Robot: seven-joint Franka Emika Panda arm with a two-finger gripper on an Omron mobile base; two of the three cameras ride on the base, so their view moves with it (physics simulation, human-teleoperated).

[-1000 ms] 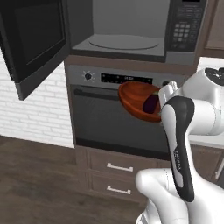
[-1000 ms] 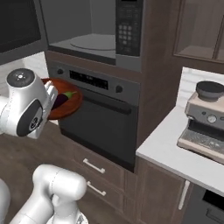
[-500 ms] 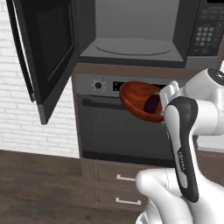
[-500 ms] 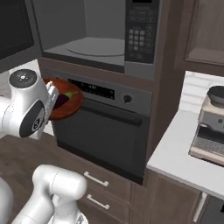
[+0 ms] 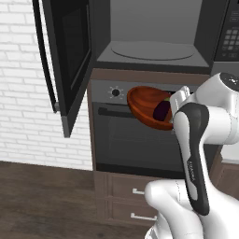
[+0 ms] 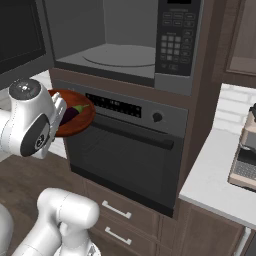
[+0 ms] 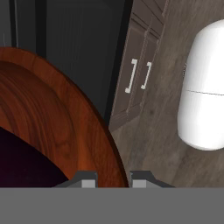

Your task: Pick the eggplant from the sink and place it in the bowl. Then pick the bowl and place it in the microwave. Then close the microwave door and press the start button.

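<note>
My gripper point(image 7: 113, 178) is shut on the rim of the reddish-brown wooden bowl point(image 5: 144, 105), holding it tilted in the air in front of the oven. The dark purple eggplant point(image 5: 162, 111) lies inside the bowl point(image 6: 82, 119), next to my hand. Just above stands the microwave point(image 5: 154, 51) with its cavity open and the round glass turntable bare. The microwave door point(image 5: 65, 60) is swung wide to the left. In the hand view the bowl's rim point(image 7: 87, 127) runs between my fingertips point(image 7: 85, 179) and the eggplant point(image 7: 22, 166) is a dark patch.
The built-in oven point(image 6: 130, 155) with knobs and a bar handle sits directly behind the bowl. The keypad panel point(image 6: 172, 45) is on the microwave's right. Drawers point(image 7: 138, 76) lie below. A white counter point(image 6: 215, 180) with a coffee machine point(image 6: 247, 155) is at the right.
The whole picture has shifted: the base has driven closer, so microwave and oven look larger and more central. The bowl with the eggplant stays in my grip.
</note>
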